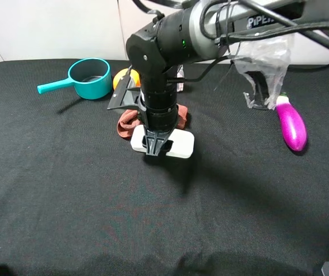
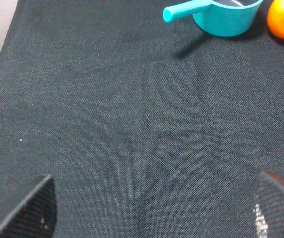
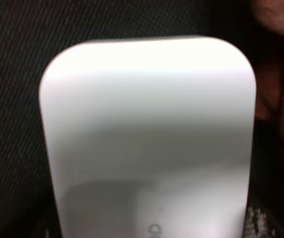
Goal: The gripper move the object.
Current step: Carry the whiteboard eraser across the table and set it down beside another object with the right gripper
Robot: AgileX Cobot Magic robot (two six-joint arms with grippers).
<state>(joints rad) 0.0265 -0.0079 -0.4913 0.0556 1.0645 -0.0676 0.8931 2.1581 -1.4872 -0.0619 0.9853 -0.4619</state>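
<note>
Overhead, the white case [image 1: 179, 144] is held level a little above the black table cover [image 1: 67, 190], hard against the near edge of the red-brown cloth [image 1: 127, 123] and seemingly touching it. The right gripper [image 1: 156, 148] stands upright over the case's middle, just in front of the cloth, jaws closed on the case.

From the left wrist, the left gripper [image 2: 154, 213] is spread wide and empty, well apart from the cloth.

From the right wrist, the case fills the frame, with the cloth just beside it.

Judgement: rigid, light, smooth plastic, liable to slip. Hold it across the narrow width at mid-length, pads square.
</note>
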